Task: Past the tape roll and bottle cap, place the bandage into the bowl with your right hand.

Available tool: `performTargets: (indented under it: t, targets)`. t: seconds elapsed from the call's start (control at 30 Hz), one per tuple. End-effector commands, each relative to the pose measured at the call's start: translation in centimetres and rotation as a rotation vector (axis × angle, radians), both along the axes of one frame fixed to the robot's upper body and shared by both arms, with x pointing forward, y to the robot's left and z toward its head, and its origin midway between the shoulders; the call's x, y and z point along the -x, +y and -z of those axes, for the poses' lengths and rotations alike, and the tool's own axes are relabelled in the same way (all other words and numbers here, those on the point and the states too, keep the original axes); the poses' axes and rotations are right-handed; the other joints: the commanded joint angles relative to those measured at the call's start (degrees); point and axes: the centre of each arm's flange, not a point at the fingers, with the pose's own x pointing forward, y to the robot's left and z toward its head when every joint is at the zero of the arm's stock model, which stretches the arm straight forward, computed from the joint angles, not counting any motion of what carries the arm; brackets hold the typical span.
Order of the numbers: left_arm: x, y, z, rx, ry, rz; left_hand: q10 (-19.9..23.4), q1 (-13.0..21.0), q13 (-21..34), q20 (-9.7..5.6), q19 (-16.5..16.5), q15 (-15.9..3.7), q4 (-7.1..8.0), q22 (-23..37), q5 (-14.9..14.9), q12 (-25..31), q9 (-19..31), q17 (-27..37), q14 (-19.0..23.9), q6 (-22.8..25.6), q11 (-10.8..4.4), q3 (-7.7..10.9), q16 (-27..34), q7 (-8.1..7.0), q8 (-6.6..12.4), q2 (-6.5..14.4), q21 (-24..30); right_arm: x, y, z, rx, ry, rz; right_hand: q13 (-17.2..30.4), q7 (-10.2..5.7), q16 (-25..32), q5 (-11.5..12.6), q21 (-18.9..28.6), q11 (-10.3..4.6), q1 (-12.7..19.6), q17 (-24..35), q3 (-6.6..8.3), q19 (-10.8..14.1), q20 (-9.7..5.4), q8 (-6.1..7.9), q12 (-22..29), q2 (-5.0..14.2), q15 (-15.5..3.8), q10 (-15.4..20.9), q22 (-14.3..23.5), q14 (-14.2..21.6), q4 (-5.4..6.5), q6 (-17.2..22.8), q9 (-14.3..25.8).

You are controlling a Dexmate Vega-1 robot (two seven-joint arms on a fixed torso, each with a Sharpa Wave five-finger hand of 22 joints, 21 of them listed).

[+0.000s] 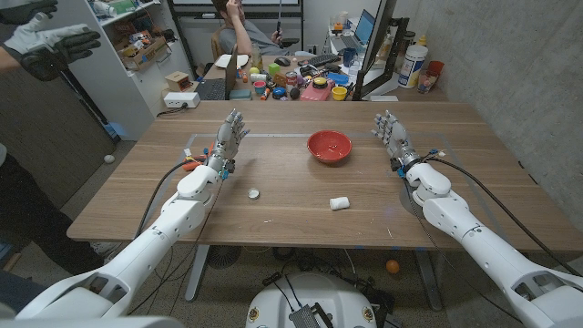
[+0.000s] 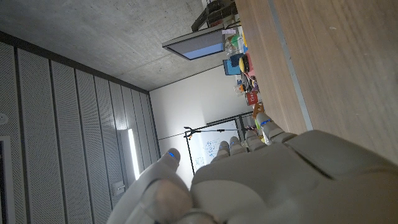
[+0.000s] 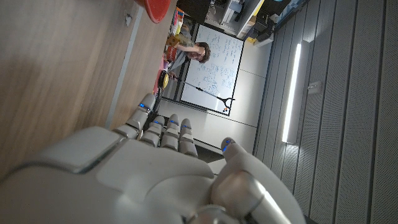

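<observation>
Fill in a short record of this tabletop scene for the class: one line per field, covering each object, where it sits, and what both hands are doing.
bowl: red bowl, mid-table, far side
bandage: white roll, on the table nearer the robot than the bowl
small cap, left of the bandage
left hand: holds nothing, fingers apart
right hand: holds nothing, fingers apart
bandage in bowl: not yet

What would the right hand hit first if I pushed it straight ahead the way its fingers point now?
Probably nothing on the table: the right hand points toward the far edge, with the red bowl off to its left and the bandage behind it. Depth past the edge is unclear.
</observation>
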Motion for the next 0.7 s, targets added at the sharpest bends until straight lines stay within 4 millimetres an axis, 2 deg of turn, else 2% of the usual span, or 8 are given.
performTargets:
  t: [0.03, 0.2, 0.33, 0.43, 0.53, 0.63, 0.7]
  targets:
    - [-0.2, 0.0, 0.1, -0.004, 0.005, -0.001, -1.6, -0.1, 0.3, -3.52, -0.4, -2.42, -0.07, 0.2, 0.3, 0.3, 0.2, 0.1, -0.9, -2.3, -0.19, 0.27, 0.3, 0.0, 0.39, 6.2, 0.4, -0.1, -0.2, 0.0, 0.002, -0.001, -0.002, 0.1, 0.01, 0.3, 0.3, 0.3, 0.09, 0.0, 0.1, 0.37, -0.4, -1.76, 0.34, 0.3, 3.62, -0.04, 0.4, 0.1, 0.5, -0.18, 0.6, 0.3]
    - [-0.2, -0.1, 0.1, -0.007, 0.006, 0.0, -1.6, -0.1, 0.3, -3.51, -0.4, -2.37, -0.06, 0.2, 0.3, 0.3, 0.2, 0.1, -0.9, -2.4, -0.14, 0.23, 0.3, -0.04, 0.35, 6.2, 0.3, 0.3, -0.2, -0.2, 0.008, -0.022, -0.008, 0.1, 0.01, 0.3, 0.3, 0.2, 0.17, 0.1, 0.1, 0.36, -0.3, -1.71, 0.36, 0.3, 3.52, 0.03, 0.4, 0.2, 0.5, -0.35, 0.6, 0.3]
    - [-0.2, -0.2, 0.1, -0.009, 0.008, 0.001, -1.6, -0.1, 0.3, -3.48, -0.4, -2.33, -0.06, 0.2, 0.3, 0.4, 0.2, 0.1, -0.9, -2.4, -0.1, 0.21, 0.3, -0.02, 0.36, 6.2, 0.3, 1.4, -0.4, -0.8, 0.019, -0.081, 0.005, 0.1, 0.45, 0.4, 0.3, 0.1, 1.36, 2.1, -0.4, 0.73, 1.4, -0.17, 0.37, 0.6, 2.85, 1.83, 1.2, 0.3, 2.1, -2.29, 0.5, 0.3]
    - [-0.2, -0.3, 0.0, -0.011, 0.007, 0.004, -1.6, -0.1, 0.3, -3.57, -0.4, -2.39, -0.06, 0.2, 0.3, 0.4, 0.2, 0.1, -0.9, -2.4, -0.12, 0.18, 0.3, -0.04, 0.37, 6.2, 0.3, 2.3, -0.7, -1.4, 0.037, -0.113, 0.015, 0.1, 0.58, 0.6, 0.2, 0.1, 1.56, 3.0, -0.5, 0.92, 2.2, 0.2, 0.5, 0.7, 2.65, 1.99, 1.8, 0.3, 3.0, -3.1, 0.9, 0.3]
    - [-0.2, -0.3, 0.0, -0.012, 0.008, 0.006, -1.6, -0.1, 0.3, -3.44, -0.4, -2.37, -0.06, 0.2, 0.3, 0.4, 0.2, 0.1, -0.9, -2.3, -0.08, 0.16, 0.3, -0.01, 0.38, 6.2, 0.2, 3.3, -0.9, -2.1, 0.067, -0.153, 0.029, 0.1, 0.09, 0.6, 0.0, 0.0, 1.66, 3.7, -0.5, 1.0, 2.7, 0.62, 0.64, 0.8, 2.46, 3.11, 2.1, 0.3, 3.7, -3.76, 1.3, 0.3]
    - [-0.3, -0.3, 0.0, -0.013, 0.007, 0.007, -1.6, -0.1, 0.3, -3.32, -0.4, -2.37, -0.06, 0.2, 0.3, 0.4, 0.2, 0.1, -0.9, -2.3, -0.1, 0.16, 0.3, -0.03, 0.39, 6.2, 0.2, 4.6, -1.2, -3.0, 0.119, -0.199, 0.057, 0.2, -0.65, 0.8, -0.1, -0.3, 2.33, 4.8, -0.4, 1.08, 3.5, 2.09, 0.73, 1.0, 2.13, 4.75, 3.0, 0.3, 5.0, -4.83, 1.8, 0.3]
    - [-0.3, -0.3, 0.0, -0.014, 0.006, 0.008, -1.6, -0.1, 0.3, -3.21, -0.4, -2.31, -0.06, 0.2, 0.3, 0.4, 0.2, 0.1, -0.9, -2.3, -0.09, 0.14, 0.3, -0.06, 0.38, 6.1, 0.2, 5.5, -1.4, -3.6, 0.153, -0.231, 0.071, 0.2, -0.96, 0.9, -0.3, -0.7, 2.57, 5.8, -0.4, 1.19, 4.1, 3.76, 0.73, 1.3, 1.93, 6.34, 4.3, 0.3, 6.4, -5.82, 2.1, 0.3]
